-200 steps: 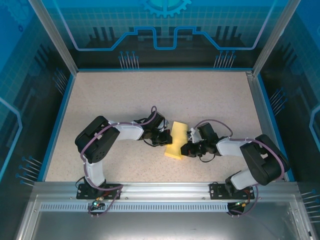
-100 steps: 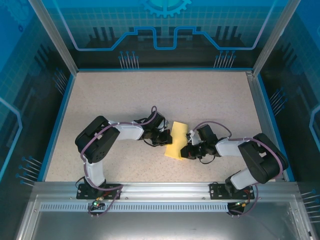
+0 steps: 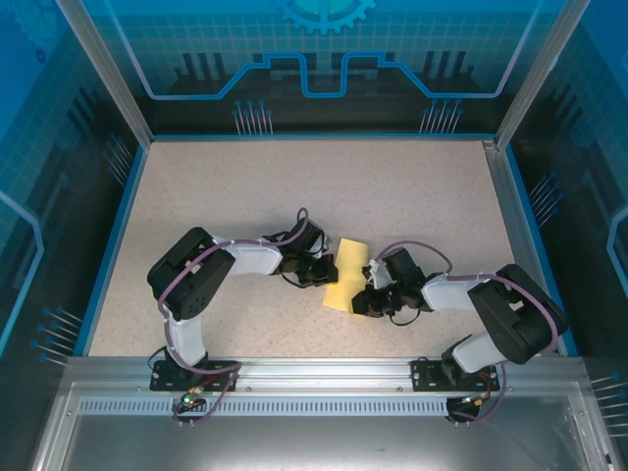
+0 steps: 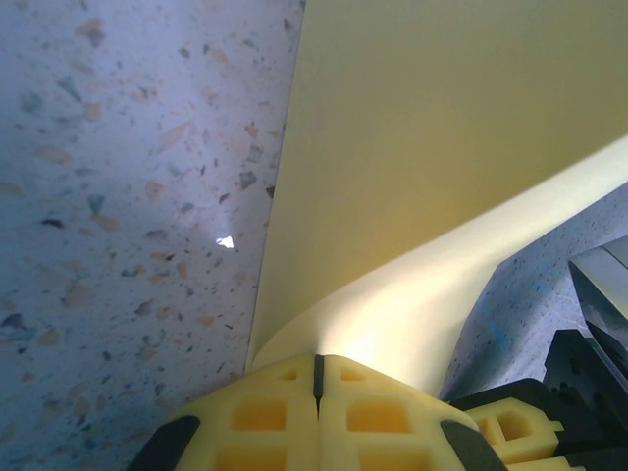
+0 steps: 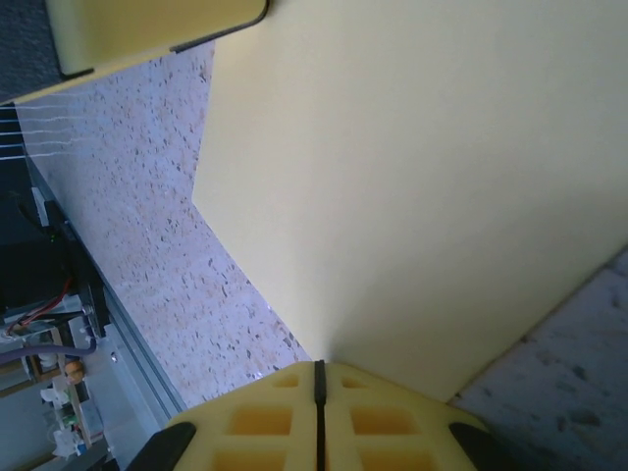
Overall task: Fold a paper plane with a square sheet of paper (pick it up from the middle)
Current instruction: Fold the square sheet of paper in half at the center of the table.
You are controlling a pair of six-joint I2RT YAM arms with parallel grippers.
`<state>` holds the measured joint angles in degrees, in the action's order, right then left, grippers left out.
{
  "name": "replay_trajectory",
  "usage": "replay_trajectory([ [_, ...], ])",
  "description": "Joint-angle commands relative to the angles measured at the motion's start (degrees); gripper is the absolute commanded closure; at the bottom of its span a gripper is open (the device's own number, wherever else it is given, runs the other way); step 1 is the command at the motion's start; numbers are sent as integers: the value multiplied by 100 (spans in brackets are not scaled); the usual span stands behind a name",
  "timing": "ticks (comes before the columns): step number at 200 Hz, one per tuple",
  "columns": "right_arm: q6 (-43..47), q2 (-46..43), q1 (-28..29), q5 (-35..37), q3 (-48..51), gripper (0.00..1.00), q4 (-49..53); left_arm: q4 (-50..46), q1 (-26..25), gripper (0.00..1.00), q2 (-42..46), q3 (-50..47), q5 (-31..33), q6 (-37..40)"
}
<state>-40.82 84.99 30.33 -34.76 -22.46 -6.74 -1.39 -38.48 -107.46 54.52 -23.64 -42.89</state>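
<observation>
The square sheet of paper (image 3: 346,265) is pale yellow and lies folded over between my two grippers near the table's middle. My left gripper (image 3: 329,271) is at its left edge and my right gripper (image 3: 361,298) at its near right edge. In the left wrist view the sheet of paper (image 4: 432,177) curls up from the shut tips of the left gripper (image 4: 317,361). In the right wrist view the flat paper (image 5: 422,186) meets the shut tips of the right gripper (image 5: 319,365). The left gripper pinches an edge of the sheet, and the right one presses on it.
The speckled beige table (image 3: 294,186) has a blue rim and dark blue patterned walls on three sides. A metal rail (image 3: 324,378) with both arm bases runs along the near edge. A yellow finger (image 5: 147,34) of the left gripper shows at the top left of the right wrist view.
My right gripper has slid a little nearer. The left gripper has stayed in place.
</observation>
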Motion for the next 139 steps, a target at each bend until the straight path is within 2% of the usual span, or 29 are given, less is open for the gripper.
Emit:
replay_trajectory([
  [1, -29, 412, 83, 349, 248, 93, 101, -644, -62, 100, -196, -49, 376, 197],
  [62, -46, -318, -100, 286, 283, 92, 239, -671, -58, 100, -188, -27, 377, 218],
  [112, 56, -22, -271, 155, 324, 93, 239, -664, -64, 100, -214, -12, 362, 215],
  [139, 48, -580, -555, 27, 143, 92, 461, -682, -63, 100, -203, -12, 366, 220],
])
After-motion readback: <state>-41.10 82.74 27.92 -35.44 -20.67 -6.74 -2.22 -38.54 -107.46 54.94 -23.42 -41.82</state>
